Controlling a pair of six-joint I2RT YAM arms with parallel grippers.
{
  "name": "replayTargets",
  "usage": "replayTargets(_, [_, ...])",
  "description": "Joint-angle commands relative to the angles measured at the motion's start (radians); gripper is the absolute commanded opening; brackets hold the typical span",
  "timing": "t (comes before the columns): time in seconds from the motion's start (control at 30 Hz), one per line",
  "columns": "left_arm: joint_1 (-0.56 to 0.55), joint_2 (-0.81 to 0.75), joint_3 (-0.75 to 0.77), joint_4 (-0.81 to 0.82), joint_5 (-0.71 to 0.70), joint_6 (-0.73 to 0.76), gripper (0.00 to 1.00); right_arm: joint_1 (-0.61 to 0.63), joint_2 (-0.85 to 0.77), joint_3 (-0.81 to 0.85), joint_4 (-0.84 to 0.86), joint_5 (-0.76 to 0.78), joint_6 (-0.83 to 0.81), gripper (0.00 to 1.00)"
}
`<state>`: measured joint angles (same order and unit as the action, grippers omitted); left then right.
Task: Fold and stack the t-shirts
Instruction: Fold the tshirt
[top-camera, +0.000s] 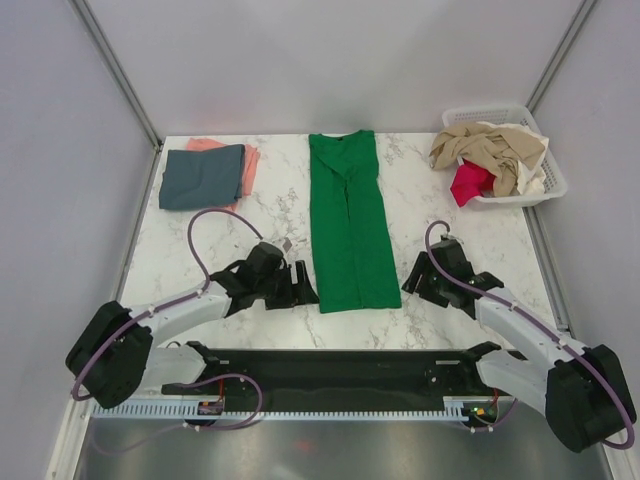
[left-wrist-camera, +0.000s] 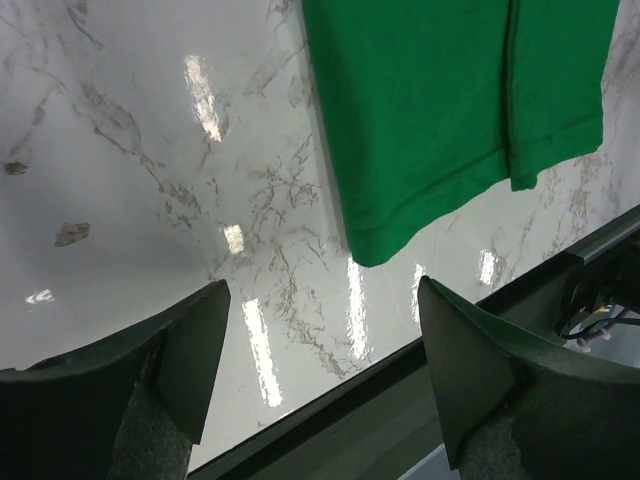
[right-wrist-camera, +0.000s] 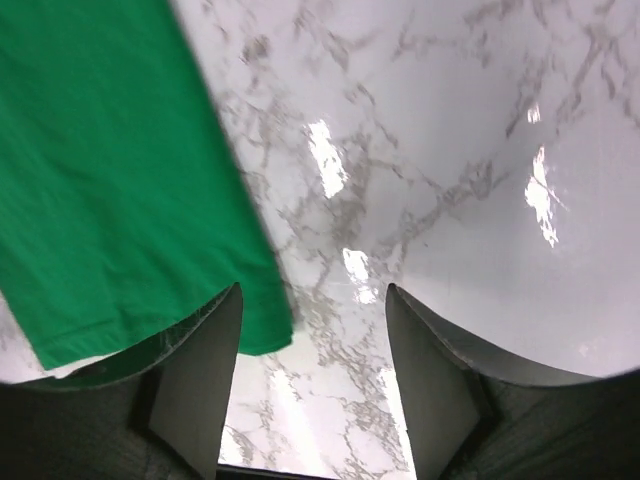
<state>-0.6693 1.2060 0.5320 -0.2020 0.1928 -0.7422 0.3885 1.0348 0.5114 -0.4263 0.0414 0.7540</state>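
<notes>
While the green t-shirt (top-camera: 350, 225) lies flat mid-scene on the desk (top-camera: 250, 215) as a long narrow strip, collar far and hem near, both hands flank its near corners. Left hand (top-camera: 300, 284) is just left of the hem, fingers spread, holding nothing. Right hand (top-camera: 420, 278) is just right of it, also spread and empty. Far left: blue-grey tee (top-camera: 202, 176) folded on the pink tee (top-camera: 250, 165). Far right: basket (top-camera: 505, 112) holding the beige tee (top-camera: 490, 148) and red tee (top-camera: 468, 183).
</notes>
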Motion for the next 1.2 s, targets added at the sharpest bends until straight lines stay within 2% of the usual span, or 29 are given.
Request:
replayTargets(0.0, [-0.035,0.050,-0.021,0.147,-0.021,-0.089,0.83,0.006,-0.033,-0.054,0.073,-0.031,0.065,0.66])
replayTargets(0.17, [-0.072,0.122,-0.018,0.199,-0.030,-0.112,0.76,0.019,0.045,-0.091,0.142,-0.041,0.076,0.57])
replayTargets(0.5, [-0.098,0.142,-0.030,0.197,-0.079,-0.132,0.61,0.142,0.073,-0.123,0.175,-0.048,0.142,0.53])
replayTargets(0.73, [-0.116,0.158,-0.027,0.197,-0.084,-0.134,0.52,0.211,0.074,-0.128,0.175,0.005,0.189,0.36])
replayTargets(0.77, [-0.119,0.164,-0.026,0.199,-0.084,-0.134,0.48,0.222,0.073,-0.129,0.175,0.014,0.195,0.32])
replayTargets(0.93, [-0.128,0.190,-0.027,0.253,-0.069,-0.134,0.39,0.230,0.068,-0.134,0.176,0.022,0.202,0.24])
replayTargets(0.97, [-0.128,0.194,-0.027,0.260,-0.066,-0.134,0.32,0.230,0.067,-0.136,0.175,0.020,0.200,0.20])
replayTargets(1.03, [-0.131,0.204,-0.026,0.274,-0.058,-0.131,0.26,0.231,0.059,-0.139,0.175,0.018,0.202,0.17])
replayTargets(1.07, [-0.131,0.207,-0.024,0.276,-0.058,-0.126,0.16,0.233,0.057,-0.140,0.172,0.018,0.202,0.12])
replayTargets(1.13, [-0.136,0.202,-0.023,0.273,-0.053,-0.115,0.07,0.233,0.041,-0.142,0.161,0.017,0.200,0.06])
replayTargets(1.17, [-0.142,0.179,-0.023,0.263,-0.056,-0.111,0.02,0.234,0.033,-0.142,0.146,0.017,0.200,0.00])
